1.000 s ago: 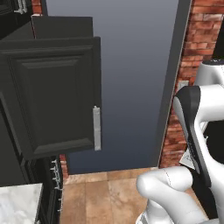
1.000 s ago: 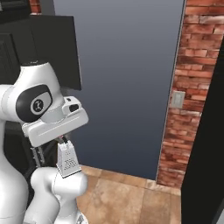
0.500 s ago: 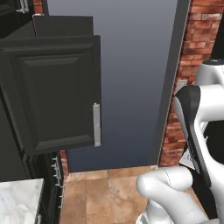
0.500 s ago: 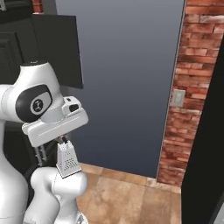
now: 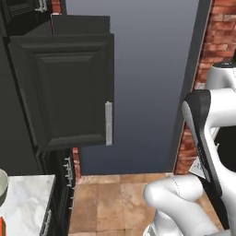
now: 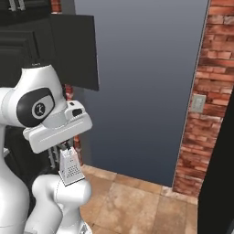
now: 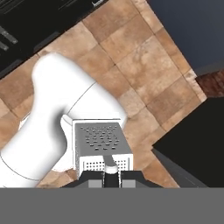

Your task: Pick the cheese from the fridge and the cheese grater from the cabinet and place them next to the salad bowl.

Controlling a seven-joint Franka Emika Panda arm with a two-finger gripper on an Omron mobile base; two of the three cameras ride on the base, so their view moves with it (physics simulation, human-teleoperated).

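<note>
Closest in, fingers (image 7: 110, 174) pinched tight on the top handle of the cheese grater (image 6: 71, 169), no gap left between them beyond the thin handle itself. Hangs below the hand in the right base view, narrow end up, dotted faces flaring downward, tilted a little; gripped by the top, probably so that the wide base can be set straight down on a flat surface. Seen from the hand view, the grater's (image 7: 101, 148) perforated face points away over the tan tiled floor (image 7: 144, 70), clear of everything, nothing beneath but the robot's own body. Held low and tucked close to the arm, likely a carrying pose that keeps the load from swinging into doors during travel.

Further out on the left, a corner of the marble desk (image 5: 25, 209) with the rim of the salad bowl (image 5: 2, 184) just at the frame edge, and a sliver of red right beside it at the bottom corner, possibly the cheese, too little visible to say. Grater well apart from the bowl, so placing not yet done.

Beyond that, the cabinet (image 5: 69, 90) door hanging open with its silver bar handle (image 5: 109, 123) toward the room, left ajar presumably from the retrieval. Farthest back, a tall grey panel (image 6: 146, 82) and brick wall (image 6: 208, 91).
</note>
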